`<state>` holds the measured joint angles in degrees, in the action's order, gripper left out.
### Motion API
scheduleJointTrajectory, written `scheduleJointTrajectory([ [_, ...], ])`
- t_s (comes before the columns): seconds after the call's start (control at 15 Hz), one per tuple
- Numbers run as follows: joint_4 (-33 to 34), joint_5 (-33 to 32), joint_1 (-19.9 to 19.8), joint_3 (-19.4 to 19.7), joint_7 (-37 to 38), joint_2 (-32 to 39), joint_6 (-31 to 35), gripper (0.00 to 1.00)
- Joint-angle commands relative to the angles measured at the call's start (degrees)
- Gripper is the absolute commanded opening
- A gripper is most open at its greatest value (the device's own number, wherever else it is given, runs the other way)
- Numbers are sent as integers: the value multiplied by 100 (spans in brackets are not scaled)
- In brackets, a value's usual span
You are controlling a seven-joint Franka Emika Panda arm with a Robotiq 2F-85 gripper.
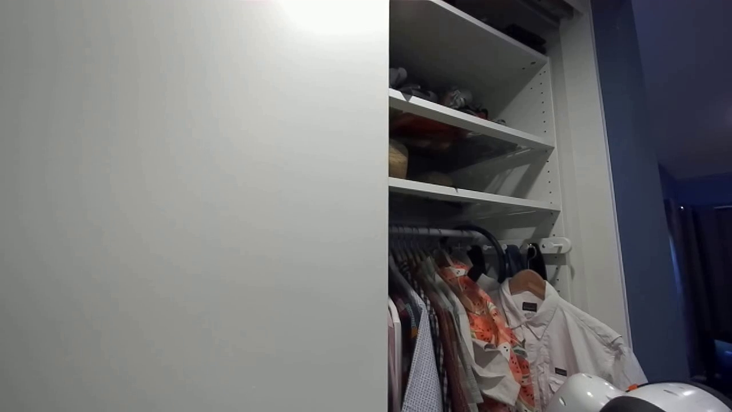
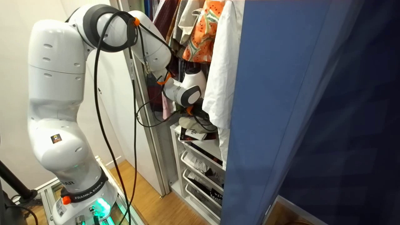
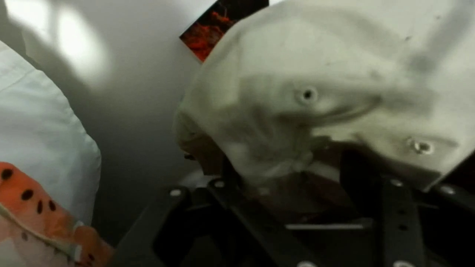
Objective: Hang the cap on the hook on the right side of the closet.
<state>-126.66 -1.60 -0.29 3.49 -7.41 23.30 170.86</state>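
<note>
A beige cap (image 3: 334, 66) with small eyelets fills the upper right of the wrist view. In an exterior view the cap (image 2: 195, 124) lies on top of the white drawer unit, on dark and white printed items. My gripper (image 3: 285, 167) has its fingers spread, with the cap's lower edge between and just beyond them; contact is too dark to tell. In an exterior view the gripper (image 2: 200, 112) points down just above the cap, partly hidden by cables. The closet (image 1: 194, 206) has a white hook piece (image 1: 555, 246) on its right inner side, below the shelves.
A white shirt (image 2: 220, 72) and an orange watermelon-print shirt (image 2: 204, 34) hang close beside the wrist. White wire drawers (image 2: 203, 168) stand below the cap. The blue wall (image 2: 281, 93) borders the closet. A black cable (image 2: 97, 93) loops along the arm.
</note>
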Motion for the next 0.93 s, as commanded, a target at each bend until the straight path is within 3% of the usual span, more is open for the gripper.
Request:
scheduleJointTrajectory([
  [0.0, 196, -64, -93, -65, 127, 246, 191, 42],
  [0.4, -6, -178, -11, 86, 169, 57, 187, 2],
  [0.67, -497, -149, -60, 65, 171, -500, 541, 3],
  [0.87, -967, 150, -464, -374, -163, -1112, 977, 3],
])
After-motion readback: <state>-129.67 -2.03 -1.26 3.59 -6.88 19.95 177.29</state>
